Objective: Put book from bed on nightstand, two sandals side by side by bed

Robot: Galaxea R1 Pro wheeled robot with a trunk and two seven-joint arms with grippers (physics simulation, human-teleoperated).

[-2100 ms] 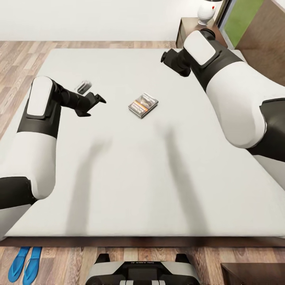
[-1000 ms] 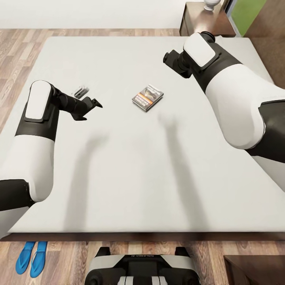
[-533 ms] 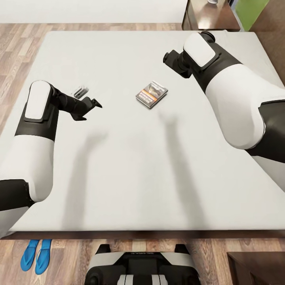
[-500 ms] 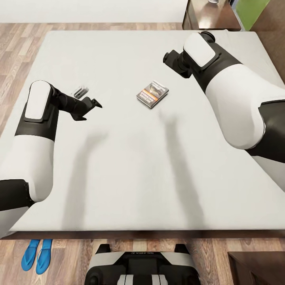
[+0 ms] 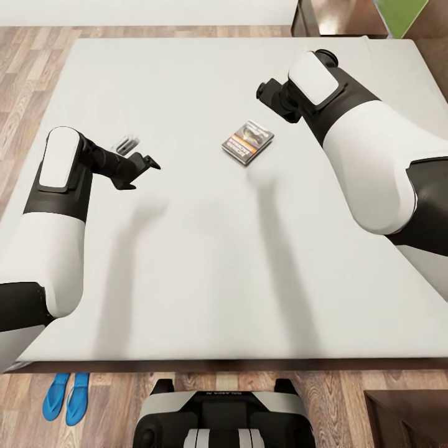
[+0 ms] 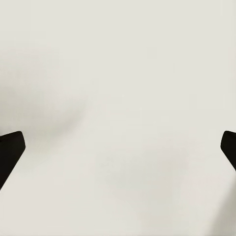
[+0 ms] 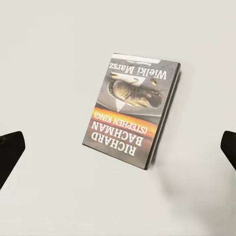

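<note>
The book (image 5: pixel 247 142) lies flat on the bed (image 5: pixel 205 267), right of its middle; its dark cover with an orange band (image 7: pixel 132 118) faces up in the right wrist view. My right gripper (image 5: pixel 262 93) hovers open above and just beyond the book, whose cover sits between the two dark fingertips (image 7: pixel 10 151). Farther left, my left gripper (image 5: pixel 142 174) hangs open over bare mattress (image 6: pixel 118 98), holding nothing. The two blue sandals (image 5: pixel 66 389) lie side by side on the wood floor by the bed's near left corner. A nightstand (image 5: pixel 330 17) shows at the far right edge.
A small grey object (image 5: pixel 126 144) lies on the mattress beside my left forearm. Another dark brown cabinet (image 5: pixel 407 418) stands at the near right corner. My base (image 5: pixel 224 417) is against the bed's near edge. Wood floor (image 5: pixel 25 74) runs along the left.
The whole picture has shifted, so the camera has moved: bed, book and sandals now sit farther right in view. Both arms hold the same pose with grippers open.
</note>
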